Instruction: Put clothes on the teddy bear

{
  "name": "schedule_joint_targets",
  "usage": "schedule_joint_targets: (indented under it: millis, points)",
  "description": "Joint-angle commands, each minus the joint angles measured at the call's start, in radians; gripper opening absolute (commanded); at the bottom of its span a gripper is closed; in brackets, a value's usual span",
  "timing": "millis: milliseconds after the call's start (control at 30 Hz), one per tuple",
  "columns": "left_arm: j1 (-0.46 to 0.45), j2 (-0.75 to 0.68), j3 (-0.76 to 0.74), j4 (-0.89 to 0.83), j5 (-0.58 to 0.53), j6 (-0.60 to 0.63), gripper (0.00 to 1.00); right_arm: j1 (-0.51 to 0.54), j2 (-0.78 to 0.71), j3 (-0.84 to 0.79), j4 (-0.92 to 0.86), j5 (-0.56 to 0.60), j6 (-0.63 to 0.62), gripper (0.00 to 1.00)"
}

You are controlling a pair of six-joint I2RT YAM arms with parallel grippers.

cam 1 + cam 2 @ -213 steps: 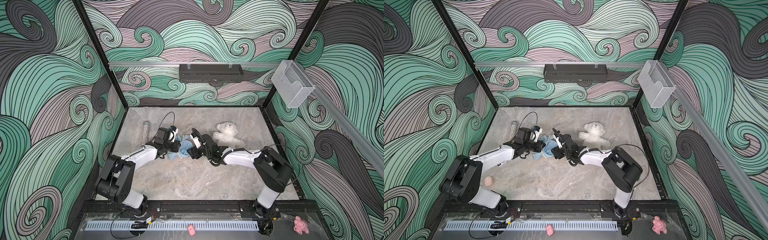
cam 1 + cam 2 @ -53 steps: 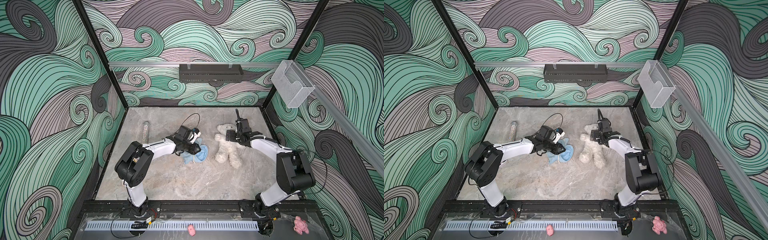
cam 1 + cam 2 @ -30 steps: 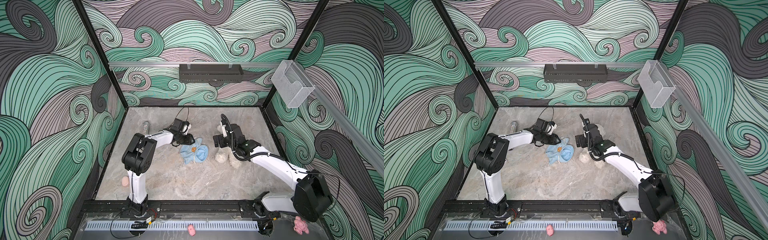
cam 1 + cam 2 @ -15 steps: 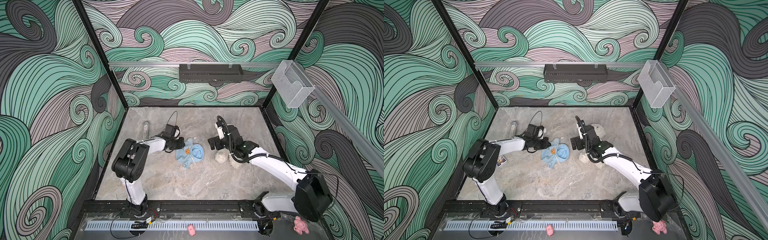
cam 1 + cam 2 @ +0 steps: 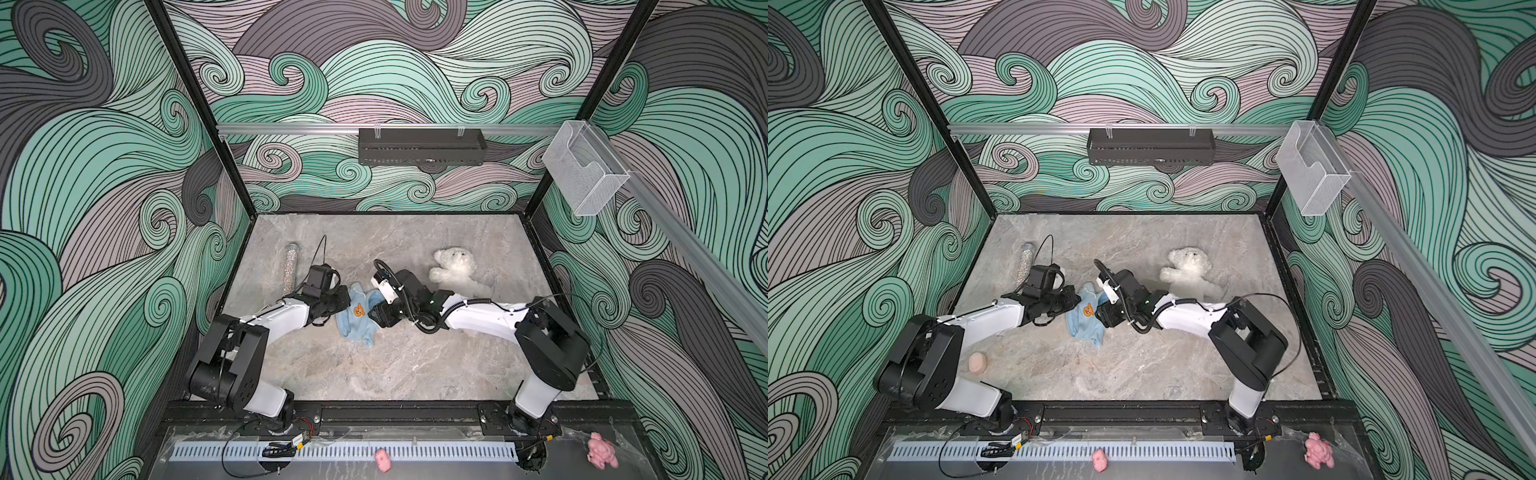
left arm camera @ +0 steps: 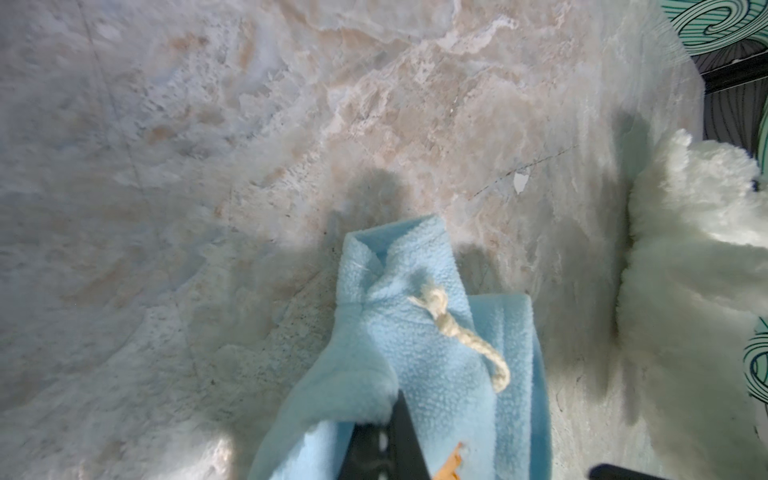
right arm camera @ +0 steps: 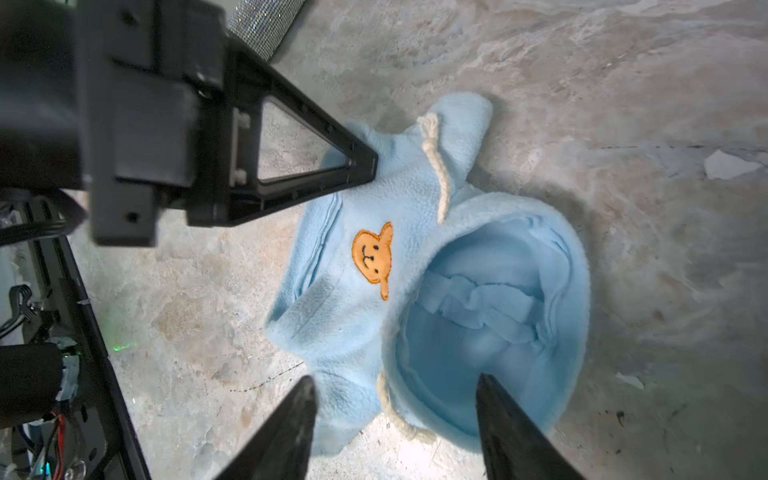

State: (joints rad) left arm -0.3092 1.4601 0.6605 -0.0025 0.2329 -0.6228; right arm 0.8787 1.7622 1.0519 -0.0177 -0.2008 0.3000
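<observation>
Working across from the left, a glittery tube (image 5: 290, 259) lies at 10 o'clock on the table (image 5: 374, 374), clear of the job. The left gripper (image 5: 343, 300) reaches the light-blue hoodie (image 5: 358, 318) from its 9 o'clock side. Its jaws are pressed together on a pinch of fleece at the shoulder, which shows plainly in the left wrist view. The hoodie lies near the table's centre with its orange bear patch (image 7: 372, 258) up. The right gripper (image 7: 392, 382) meets it from 3 o'clock with jaws spread, straddling the rim of the gaping opening (the hood, I judge) and a drawstring (image 7: 388, 409), gripping neither.

The step in hand looks like taking a second hold so the garment can be spread. It would go best if the right jaws take one layer of the rim, not both walls and not the cord alone. The left pinch should stay firm as the anchor, and the two should then lift evenly so the opening stays wide.

The teddy bear (image 5: 455, 270) lies undressed at 2 o'clock from the hoodie, well apart from it, beyond the right arm.
</observation>
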Motion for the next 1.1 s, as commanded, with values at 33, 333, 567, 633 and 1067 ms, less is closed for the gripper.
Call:
schedule_joint_targets:
  millis: [33,333,567,633,1067]
  points:
    - [-0.001,-0.032,0.008,-0.002,0.018,-0.016,0.04,0.002,0.061,0.056,0.022,-0.057,0.076,0.52]
    - [0.0,-0.098,-0.035,-0.04,0.002,-0.012,0.05,-0.027,0.138,0.121,-0.044,0.043,0.064,0.0]
    - [-0.012,-0.182,-0.153,-0.054,0.027,-0.02,0.06,-0.106,0.254,0.307,-0.047,-0.048,-0.006,0.0]
    - [-0.03,-0.201,-0.2,-0.005,0.054,-0.052,0.08,-0.11,0.317,0.421,-0.086,-0.082,-0.039,0.03]
    - [-0.174,-0.532,-0.228,-0.213,-0.068,0.066,0.59,-0.195,0.102,0.304,-0.219,-0.131,-0.184,0.51]
